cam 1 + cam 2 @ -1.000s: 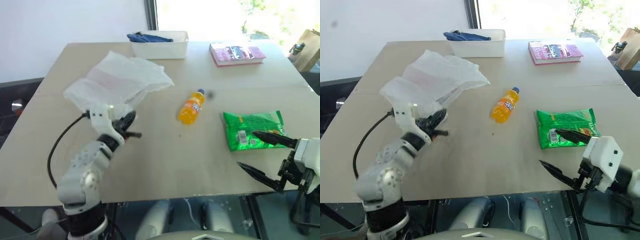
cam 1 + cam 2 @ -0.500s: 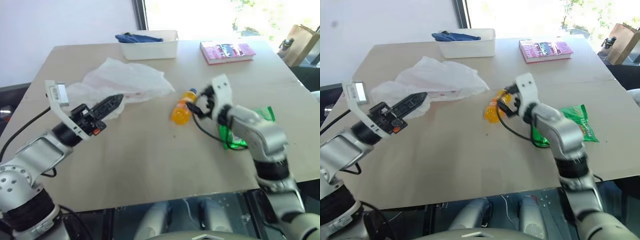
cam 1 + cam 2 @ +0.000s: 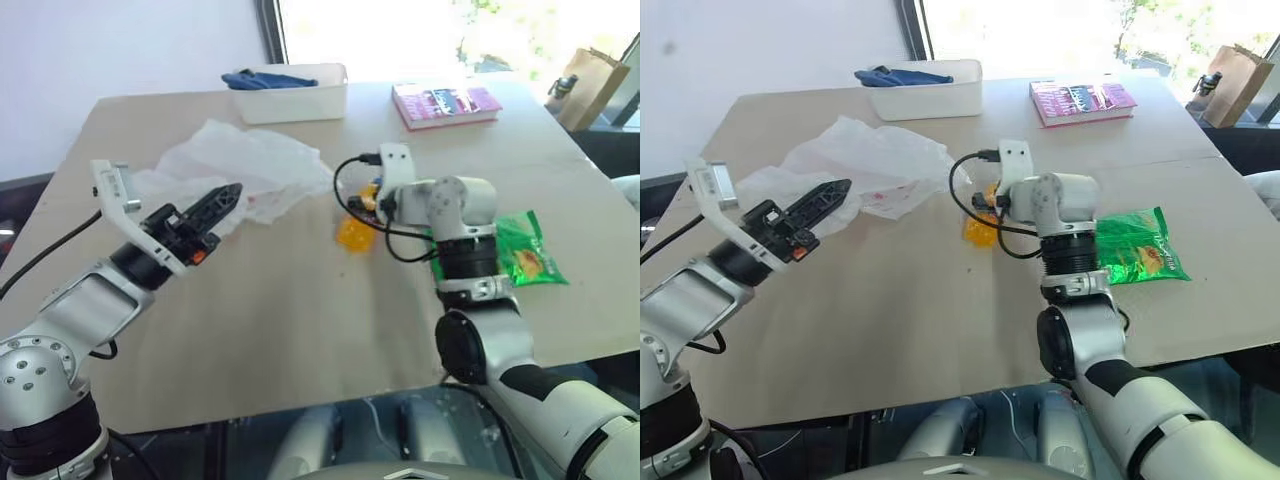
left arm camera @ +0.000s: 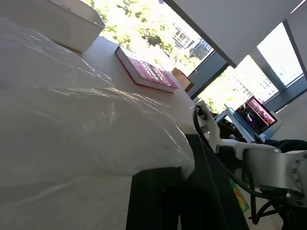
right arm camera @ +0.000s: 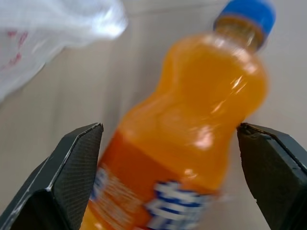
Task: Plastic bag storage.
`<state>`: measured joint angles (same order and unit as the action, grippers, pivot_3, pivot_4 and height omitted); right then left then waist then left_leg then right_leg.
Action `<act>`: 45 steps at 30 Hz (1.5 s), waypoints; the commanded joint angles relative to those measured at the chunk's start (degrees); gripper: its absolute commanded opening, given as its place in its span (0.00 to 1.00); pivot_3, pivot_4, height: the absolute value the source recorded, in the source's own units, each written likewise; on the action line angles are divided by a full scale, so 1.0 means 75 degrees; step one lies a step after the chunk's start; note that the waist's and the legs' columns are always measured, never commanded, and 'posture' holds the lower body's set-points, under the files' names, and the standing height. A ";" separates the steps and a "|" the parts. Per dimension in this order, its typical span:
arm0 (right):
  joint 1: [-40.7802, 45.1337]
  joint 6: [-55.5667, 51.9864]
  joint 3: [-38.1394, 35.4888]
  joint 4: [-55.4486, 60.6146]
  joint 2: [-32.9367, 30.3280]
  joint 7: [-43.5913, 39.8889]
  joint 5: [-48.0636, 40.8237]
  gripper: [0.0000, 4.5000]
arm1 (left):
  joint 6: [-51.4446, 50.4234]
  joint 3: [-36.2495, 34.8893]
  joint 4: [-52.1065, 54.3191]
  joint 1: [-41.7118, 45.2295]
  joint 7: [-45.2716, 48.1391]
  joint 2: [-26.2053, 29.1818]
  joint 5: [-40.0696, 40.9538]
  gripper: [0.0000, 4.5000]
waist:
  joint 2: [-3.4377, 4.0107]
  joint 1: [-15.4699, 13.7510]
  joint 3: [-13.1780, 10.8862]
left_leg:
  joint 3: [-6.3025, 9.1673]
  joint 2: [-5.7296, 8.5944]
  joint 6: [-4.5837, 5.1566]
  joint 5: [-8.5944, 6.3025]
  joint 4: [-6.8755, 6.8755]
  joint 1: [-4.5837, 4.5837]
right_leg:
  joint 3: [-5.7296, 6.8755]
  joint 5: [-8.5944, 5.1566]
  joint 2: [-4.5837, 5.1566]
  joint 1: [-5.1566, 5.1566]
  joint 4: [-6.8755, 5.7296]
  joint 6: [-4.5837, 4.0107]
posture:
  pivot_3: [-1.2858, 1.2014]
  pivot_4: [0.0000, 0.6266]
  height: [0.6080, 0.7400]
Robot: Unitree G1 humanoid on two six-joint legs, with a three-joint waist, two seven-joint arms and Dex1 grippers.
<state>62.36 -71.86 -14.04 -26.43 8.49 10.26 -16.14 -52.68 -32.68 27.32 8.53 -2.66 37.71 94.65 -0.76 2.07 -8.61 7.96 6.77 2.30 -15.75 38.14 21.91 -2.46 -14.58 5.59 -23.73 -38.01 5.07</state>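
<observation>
The plastic bag (image 3: 250,165), thin, white and crinkly with pinkish print, lies spread on the left half of the table. My left gripper (image 3: 222,198) hovers at its near edge, shut, and in the left wrist view the bag (image 4: 81,110) drapes right onto the black fingers (image 4: 158,196). An orange bottle (image 3: 352,232) with a blue cap lies on its side mid-table. My right gripper (image 5: 170,163) is open, with one finger on each side of the bottle (image 5: 192,120) and a gap to each.
A white tub (image 3: 300,103) holding a blue cloth stands at the back. A pink book (image 3: 445,103) lies at the back right, and a green snack packet (image 3: 525,255) to the right of my right arm. A brown paper bag (image 3: 585,80) stands beyond the table's right corner.
My right arm swung from the table's near right edge forward and left, so its open fingers now straddle the bottle. The left gripper rose slightly and rolled. The camera shifted too.
</observation>
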 commanded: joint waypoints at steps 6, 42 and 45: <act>-0.0588 0.0362 0.1369 -0.0344 -0.0283 -0.0485 0.0479 0.85 | 0.0454 -0.0276 0.0035 -0.0574 0.0742 0.0457 0.0228 0.00 | 0.0035 0.0041 0.0057 | -0.0005 -0.0006 -0.0001 0.0000 -0.0002 -0.0016 | -0.0008 0.0001 -0.0009 0.0004 -0.0008 -0.0001 | 0.52 0.24 1.00; -0.1267 0.2118 0.6516 0.3722 -0.3441 -0.8526 -0.0877 0.77 | -0.0953 -0.1590 0.0424 -0.2991 0.4252 0.2853 0.2447 0.00 | 0.0077 -0.0036 0.0007 | -0.0025 -0.0033 -0.0003 0.0000 -0.0110 0.0023 | -0.0011 -0.0012 -0.0003 -0.0074 0.0051 -0.0026 | 0.52 0.24 1.00; -0.1252 0.2796 0.7392 0.3795 -0.3836 -0.8984 -0.0248 0.77 | -0.0789 -0.1359 0.0349 -0.2837 0.4220 0.2914 0.2447 0.00 | 0.0074 -0.0020 0.0008 | -0.0026 -0.0027 -0.0002 -0.0001 -0.0109 0.0023 | -0.0010 -0.0012 0.0003 -0.0071 0.0056 -0.0025 | 0.52 0.24 1.00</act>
<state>52.60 -54.77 37.33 0.65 -20.13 -54.66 -21.21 -60.52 -43.06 30.05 -13.91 28.54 58.64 111.94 -0.20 1.92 -8.55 7.77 6.56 2.29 -15.75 37.32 22.07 -2.54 -14.68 5.61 -24.26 -37.61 4.89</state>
